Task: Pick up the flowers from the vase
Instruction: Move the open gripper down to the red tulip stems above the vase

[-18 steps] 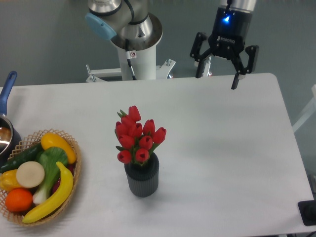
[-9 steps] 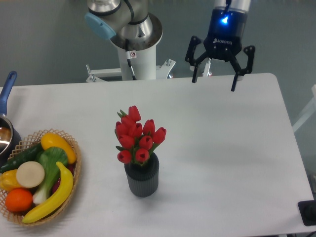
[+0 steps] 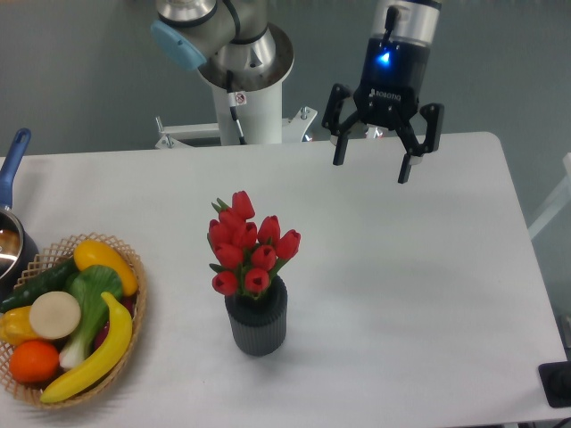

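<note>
The flowers (image 3: 247, 245), a tight bunch of red tulip buds with green leaves, stand in the vase (image 3: 258, 319), a short dark grey ribbed cylinder near the middle front of the white table. My gripper (image 3: 371, 168) hangs open and empty above the far right part of the table, well up and to the right of the flowers. Its two black fingers (image 3: 339, 150) are spread wide.
A wicker basket (image 3: 136, 303) with fruit and vegetables sits at the front left. A blue-handled pot (image 3: 11, 183) is at the left edge. The arm's white base (image 3: 250, 98) stands behind the table. A dark object (image 3: 557, 383) is at the front right corner.
My gripper has moved left and slightly down toward the table, still open. The flowers and vase have not moved.
</note>
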Action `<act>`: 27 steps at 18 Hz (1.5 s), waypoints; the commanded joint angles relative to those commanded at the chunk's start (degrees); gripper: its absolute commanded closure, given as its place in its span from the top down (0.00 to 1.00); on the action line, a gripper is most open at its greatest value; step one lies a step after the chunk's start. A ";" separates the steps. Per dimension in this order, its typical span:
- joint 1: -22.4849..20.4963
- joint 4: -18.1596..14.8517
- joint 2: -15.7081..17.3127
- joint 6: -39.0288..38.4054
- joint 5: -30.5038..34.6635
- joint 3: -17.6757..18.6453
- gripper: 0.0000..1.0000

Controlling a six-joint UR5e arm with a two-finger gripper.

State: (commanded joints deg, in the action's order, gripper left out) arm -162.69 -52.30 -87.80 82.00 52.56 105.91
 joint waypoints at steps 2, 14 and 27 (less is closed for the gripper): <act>0.35 0.00 -0.61 3.15 0.00 0.35 1.00; 7.47 0.44 -11.33 8.00 -9.05 1.84 1.00; 7.74 0.53 -14.85 8.18 -21.88 4.83 1.00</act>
State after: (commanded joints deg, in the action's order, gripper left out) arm -154.95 -51.77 -102.66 90.18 30.68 110.74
